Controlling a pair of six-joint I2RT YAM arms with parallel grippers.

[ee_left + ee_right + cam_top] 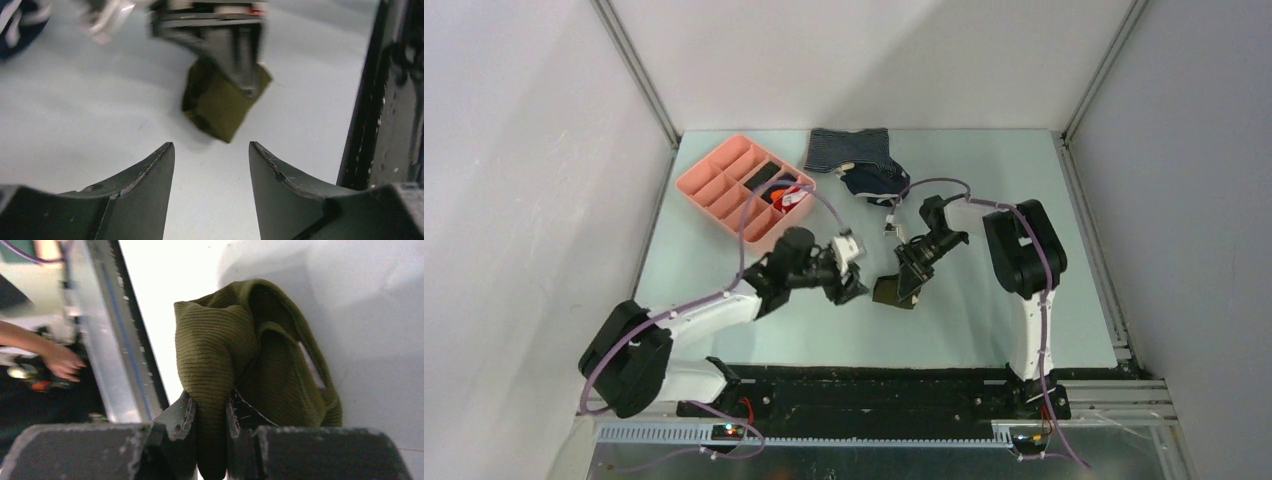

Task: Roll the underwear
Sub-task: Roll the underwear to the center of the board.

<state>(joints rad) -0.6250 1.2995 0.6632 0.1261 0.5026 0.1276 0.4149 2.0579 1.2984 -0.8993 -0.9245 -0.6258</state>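
Note:
The underwear (896, 290) is a small olive-green ribbed bundle, folded over itself near the middle of the table. My right gripper (911, 272) is shut on it: in the right wrist view a thick fold of the underwear (225, 355) is pinched between the two fingers (182, 415), gripper midpoint (210, 412). In the left wrist view the underwear (220, 107) hangs under the right gripper's dark fingers. My left gripper (211, 150) stands open just short of it, nothing between its fingers; from above the left gripper (854, 283) sits left of the bundle.
A pink compartment tray (709, 185) with small items stands at the back left. A blue-grey striped garment (849, 148) and a navy white-trimmed garment (871, 182) lie at the back. A person's hand (60, 360) shows beyond the table's front rail.

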